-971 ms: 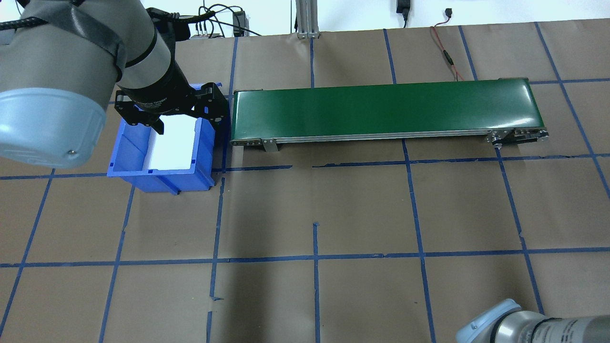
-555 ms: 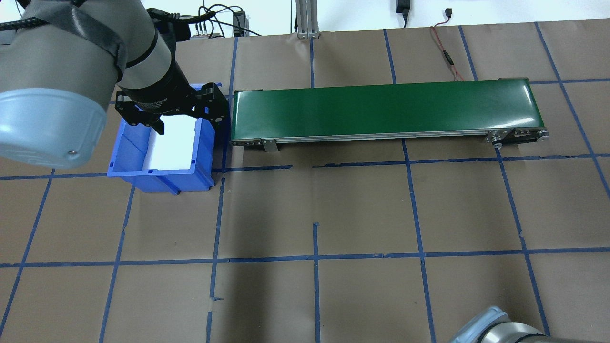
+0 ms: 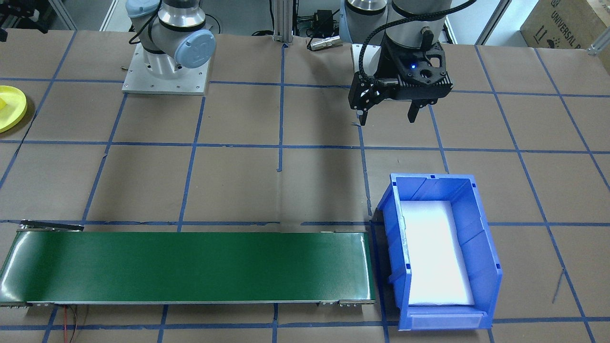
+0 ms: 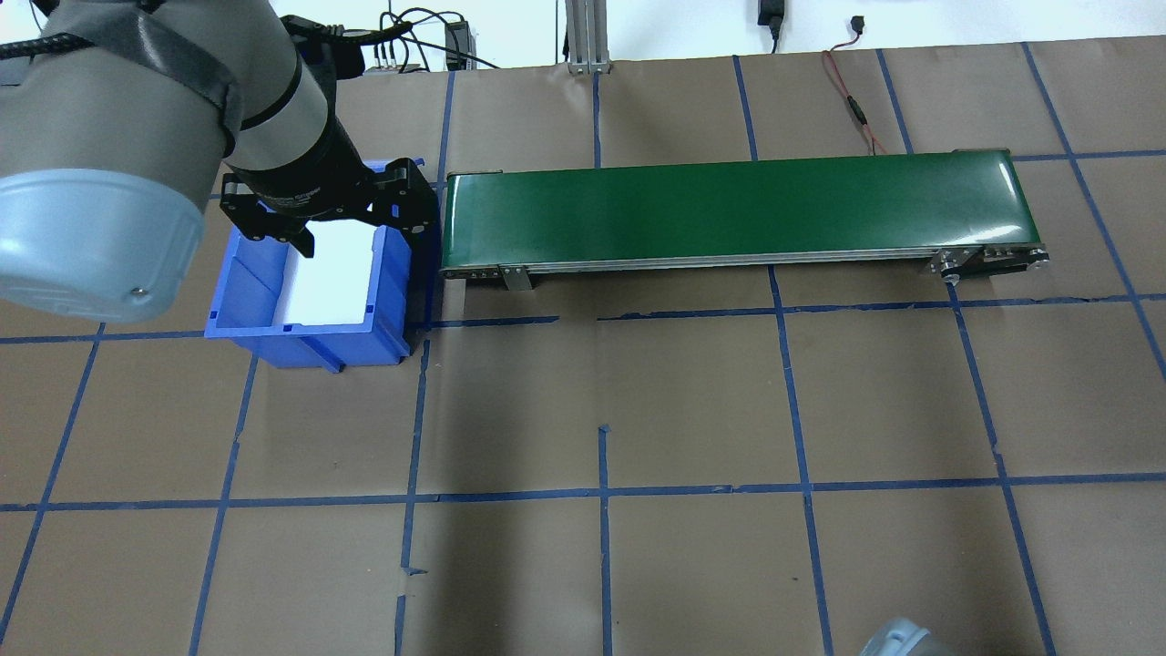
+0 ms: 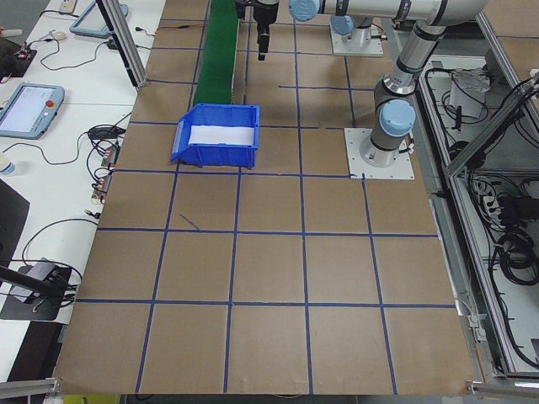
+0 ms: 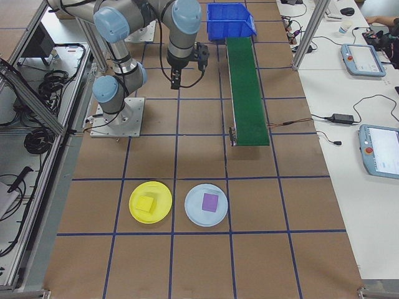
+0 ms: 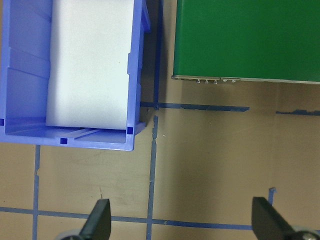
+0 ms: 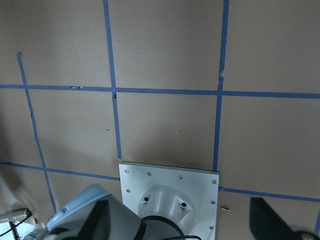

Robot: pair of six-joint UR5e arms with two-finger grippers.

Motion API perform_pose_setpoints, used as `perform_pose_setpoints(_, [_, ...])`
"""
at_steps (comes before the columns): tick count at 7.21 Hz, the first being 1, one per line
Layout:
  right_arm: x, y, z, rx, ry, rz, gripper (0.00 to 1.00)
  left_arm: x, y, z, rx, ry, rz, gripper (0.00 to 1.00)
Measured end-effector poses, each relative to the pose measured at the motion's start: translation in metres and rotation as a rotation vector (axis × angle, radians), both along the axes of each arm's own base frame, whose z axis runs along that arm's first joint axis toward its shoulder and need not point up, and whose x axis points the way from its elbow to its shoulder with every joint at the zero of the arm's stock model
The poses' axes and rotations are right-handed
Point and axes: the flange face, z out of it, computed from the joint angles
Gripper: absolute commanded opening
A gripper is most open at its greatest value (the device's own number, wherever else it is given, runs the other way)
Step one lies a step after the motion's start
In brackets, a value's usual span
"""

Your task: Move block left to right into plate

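Note:
The yellow plate (image 6: 163,212) lies on the table's right end, with a yellow block (image 6: 147,204) resting in it. The front-facing view catches only the plate's edge (image 3: 12,114). A purple block (image 6: 210,201) sits on a pale blue plate (image 6: 194,212) beside it. My left gripper (image 3: 386,116) hangs open and empty above the table, near the blue bin (image 4: 387,273). Its fingertips (image 7: 97,220) frame bare paper in the left wrist view. My right gripper (image 8: 182,225) is open, pointing down near its own arm's base plate (image 8: 200,180), far from both plates.
The blue bin (image 3: 486,247) holds only a white foam liner (image 3: 436,252). A bare green conveyor belt (image 4: 738,210) runs from the bin towards the right. Cables lie at the table's far edge. Brown paper with blue tape lines covers the table.
In the overhead view the right arm's joint has slid down towards the bottom edge, so only a sliver remains. The left arm and gripper have not moved.

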Motion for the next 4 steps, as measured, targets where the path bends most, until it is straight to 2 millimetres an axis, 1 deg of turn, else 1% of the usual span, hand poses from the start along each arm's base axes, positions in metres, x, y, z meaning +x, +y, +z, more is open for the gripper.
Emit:
perform_pose_setpoints(2, [0.086, -0.002, 0.013, 0.028, 0.081, -0.051, 0.98, 0.001, 0.001, 0.002, 0.001, 0.0, 0.0, 1.0])
perform_pose_setpoints(4, [0.171, -0.003, 0.016, 0.017, 0.164, -0.102, 1.0, 0.004, 0.007, 0.006, 0.045, -0.006, 0.005, 1.0])
